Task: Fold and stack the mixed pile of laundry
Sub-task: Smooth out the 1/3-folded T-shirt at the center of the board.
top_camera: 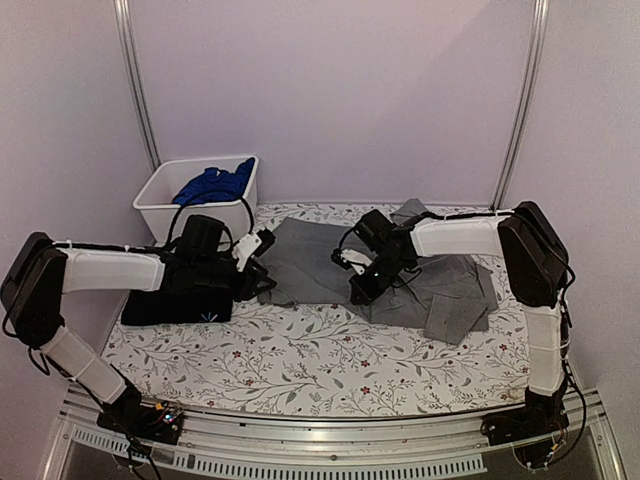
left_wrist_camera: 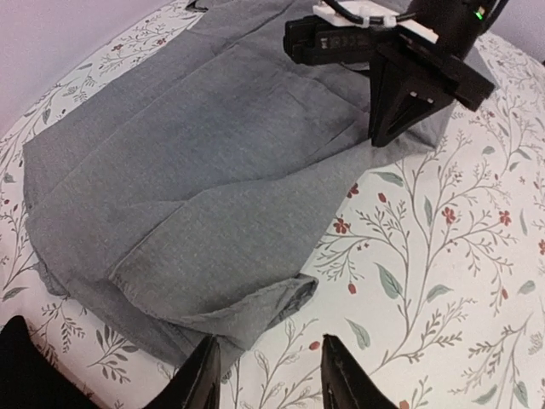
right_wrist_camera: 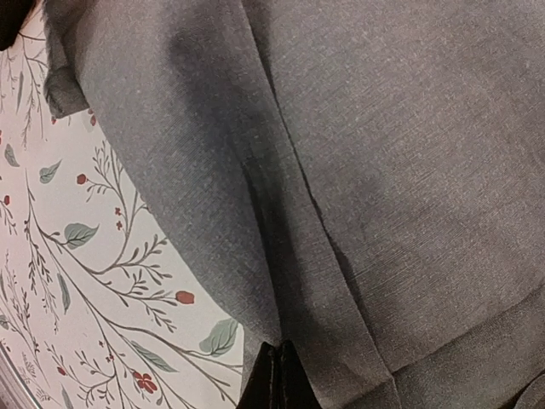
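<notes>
At the middle of the flower-patterned desk the grey shirt lies spread flat, its right part rumpled under the right arm. The right tool is closed tight on the shirt's near hem. Its wrist view shows the fingertips pressed together with a crease of cloth running into them, a hold that looks meant to lift that edge over for a fold.

The left tool stands partly open with nothing between its fingers. It sits low over the desk just beside the shirt's left corner, where a cuff-like flap curls over. It seems placed to take the matching corner, so that both arms can carry the cloth together.

The folded black T-shirt lies at the desk's left edge, beneath the left forearm in the overhead view, likely the start of the stack. The blue garment sits in the white bin at the far left corner, not yet folded.

The widest bare stretch of desk runs along the near side, in front of the hem, so a fold away from the arms has free room to begin. The left side is tighter, since the T-shirt lies just beside the left tool. The two tools stand well apart along the hem.
</notes>
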`<state>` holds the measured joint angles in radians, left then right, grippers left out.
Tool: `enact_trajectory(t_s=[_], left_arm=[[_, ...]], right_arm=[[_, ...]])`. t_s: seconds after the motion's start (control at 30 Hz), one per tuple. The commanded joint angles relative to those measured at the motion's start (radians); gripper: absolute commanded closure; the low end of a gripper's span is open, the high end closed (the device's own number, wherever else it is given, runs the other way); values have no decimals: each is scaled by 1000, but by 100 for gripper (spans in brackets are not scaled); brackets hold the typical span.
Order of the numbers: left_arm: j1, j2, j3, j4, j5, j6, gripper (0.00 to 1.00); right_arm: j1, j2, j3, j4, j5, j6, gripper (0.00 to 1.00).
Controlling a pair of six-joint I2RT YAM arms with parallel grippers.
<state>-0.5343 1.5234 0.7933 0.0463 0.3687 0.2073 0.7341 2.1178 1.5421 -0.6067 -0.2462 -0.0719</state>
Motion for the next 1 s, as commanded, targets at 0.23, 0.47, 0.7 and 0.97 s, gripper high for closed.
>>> enact_trajectory(t_s=[0.23,0.47,0.7,0.97], left_arm=[[-158,97,-27,-78,-111,265,68],[-188,224,43,-20,-239,311,70],[-200,251,58,29,-296,322,70],[-202,294,83,39,-322,356,73]], right_arm=[[-32,-32,-21,14,-88,34,100],[-36,-34,-26,15,-95,43,100],[-36,-45,-41,14,-93,45,100],[-37,-45,-42,19,-102,47,100]])
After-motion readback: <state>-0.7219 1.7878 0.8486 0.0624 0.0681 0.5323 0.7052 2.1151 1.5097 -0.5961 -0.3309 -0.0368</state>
